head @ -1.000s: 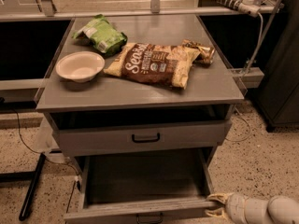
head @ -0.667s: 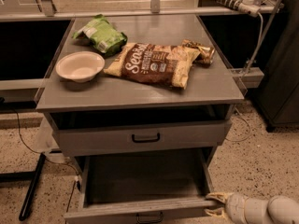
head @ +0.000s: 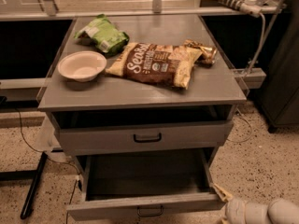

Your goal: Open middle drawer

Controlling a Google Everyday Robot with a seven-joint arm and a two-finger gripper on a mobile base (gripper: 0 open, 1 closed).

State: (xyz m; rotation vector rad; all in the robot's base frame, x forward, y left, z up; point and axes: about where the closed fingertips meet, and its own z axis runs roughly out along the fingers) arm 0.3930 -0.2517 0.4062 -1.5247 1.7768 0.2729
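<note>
The middle drawer [head: 145, 203] is a grey flat-fronted drawer with a small black bar handle [head: 150, 212]. It stands pulled far out at the bottom of the camera view, and its dark inside looks bare. My gripper [head: 223, 195] is at the bottom right, right by the drawer front's right corner, with the white arm [head: 264, 212] trailing off to the right. I cannot tell whether it touches the drawer. Above it, another grey drawer [head: 145, 136] with a black handle sits slightly out under the cabinet top.
On the grey cabinet top [head: 219, 90] lie a white bowl [head: 81, 65], a green bag [head: 103, 34] and a brown chip bag [head: 156, 63]. A black leg [head: 33, 185] and cables stand on the speckled floor at left. A counter runs behind.
</note>
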